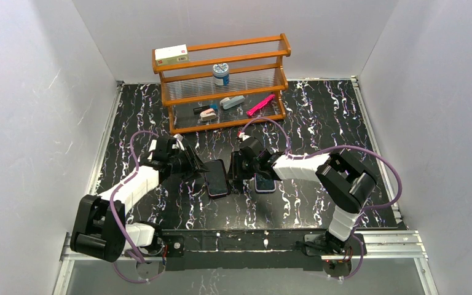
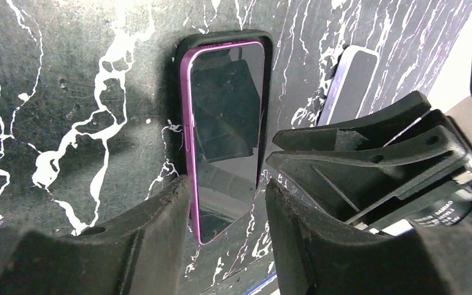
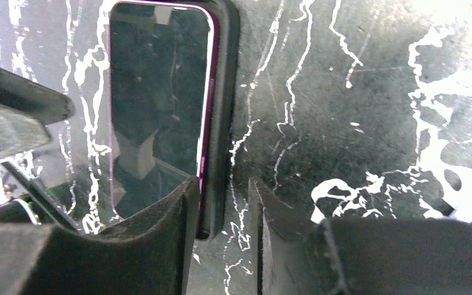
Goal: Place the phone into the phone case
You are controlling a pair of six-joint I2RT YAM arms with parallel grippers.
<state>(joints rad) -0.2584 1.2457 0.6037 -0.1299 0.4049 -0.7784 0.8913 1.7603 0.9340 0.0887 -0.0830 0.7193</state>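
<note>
Each arm alternates white rectangular link shells (image 1: pixel 136 182) with black rounded joint housings (image 1: pixel 95 230). A purple cable (image 1: pixel 120 215) loops externally along each arm, at lower left and right of the overhead frame. Matte black coarse-textured wedge fingers (image 2: pixel 160 227) terminate both wrists. A black motor label (image 2: pixel 433 212) carries white lettering.

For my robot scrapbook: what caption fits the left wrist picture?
Left gripper straddles the near end of a purple-rimmed phone lying in its black case on the marbled table.

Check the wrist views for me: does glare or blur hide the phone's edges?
Left wrist: the phone mirrors dark shapes, but its rim reads sharp against the phone case. Right wrist: the table is washed out at right; far left is blurry; the rim is clear.
</note>
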